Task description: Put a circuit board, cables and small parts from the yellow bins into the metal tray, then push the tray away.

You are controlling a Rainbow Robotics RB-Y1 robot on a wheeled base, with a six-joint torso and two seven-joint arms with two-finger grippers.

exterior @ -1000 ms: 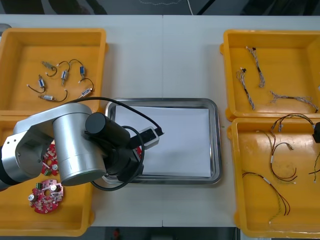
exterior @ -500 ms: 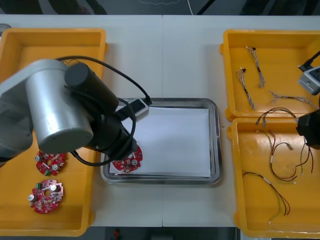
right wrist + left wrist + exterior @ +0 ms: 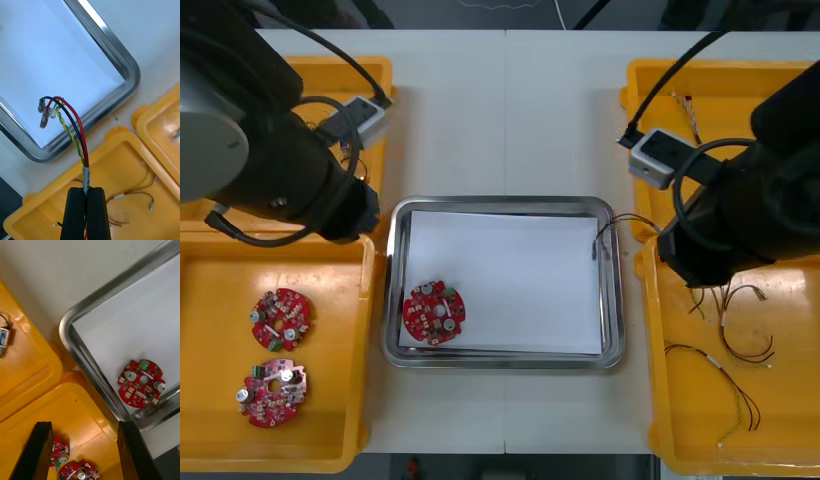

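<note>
Right claw (image 3: pixel 85 194) around cable (image 3: pixel 76 135), beside tray (image 3: pixel 128 64)

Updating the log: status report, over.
Left pincer open, above left yellow bins. Right pincer shut on red, black and yellow cable, ends over white-lined metal tray. Round red circuit board in tray. Nothing blocking.

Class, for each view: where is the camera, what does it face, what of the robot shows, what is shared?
Front: overhead, facing down on the table; left arm and right arm show.
Right wrist: faces tray corner; right gripper shut on a cable.
Left wrist: faces tray and board; left gripper open.
Shared: the tray.
</note>
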